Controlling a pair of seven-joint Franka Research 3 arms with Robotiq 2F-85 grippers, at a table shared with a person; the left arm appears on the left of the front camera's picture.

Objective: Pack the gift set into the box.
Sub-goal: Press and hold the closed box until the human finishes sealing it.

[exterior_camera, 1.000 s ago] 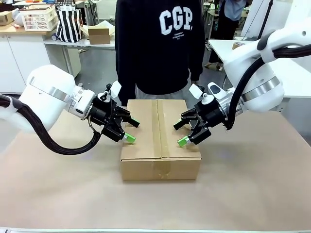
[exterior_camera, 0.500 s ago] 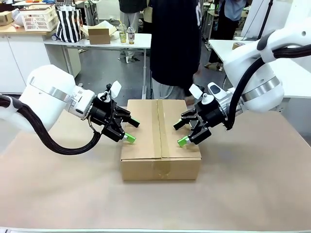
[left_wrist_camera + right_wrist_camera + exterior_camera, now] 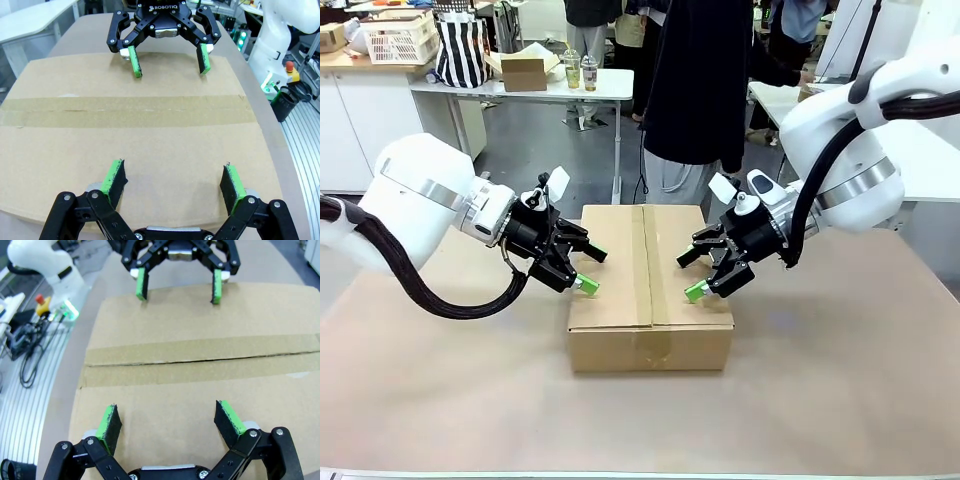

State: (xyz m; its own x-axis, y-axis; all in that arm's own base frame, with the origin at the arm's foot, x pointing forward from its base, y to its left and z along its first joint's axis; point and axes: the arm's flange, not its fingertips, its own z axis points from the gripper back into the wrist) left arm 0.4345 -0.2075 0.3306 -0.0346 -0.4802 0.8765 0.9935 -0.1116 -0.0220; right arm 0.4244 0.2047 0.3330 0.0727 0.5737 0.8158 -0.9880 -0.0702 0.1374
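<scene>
The box [image 3: 650, 270] sat in the middle of the worktop [image 3: 840, 380] with its top flaps shut and a strip of tape [image 3: 648, 260] running near to far along the seam. What it held could not be told. The right wrist view showed a thin dark line along that seam (possibly a slit in the tape, but I couldn't be sure).

The left hand [image 3: 592, 271] hung over the lid's left edge and the right hand [image 3: 689, 275] over its right edge. Both had their fingers spread wide and gripped nothing, and they faced each other across the lid.

The main risk, as I judged it, was the closed lid: pushing down on it could dent the cardboard rather than open it. An uneven push from the two sides might skew or slide the box on the smooth worktop. If both hands closed in toward the seam they could meet. A person [image 3: 705, 90] stood at the far side.
</scene>
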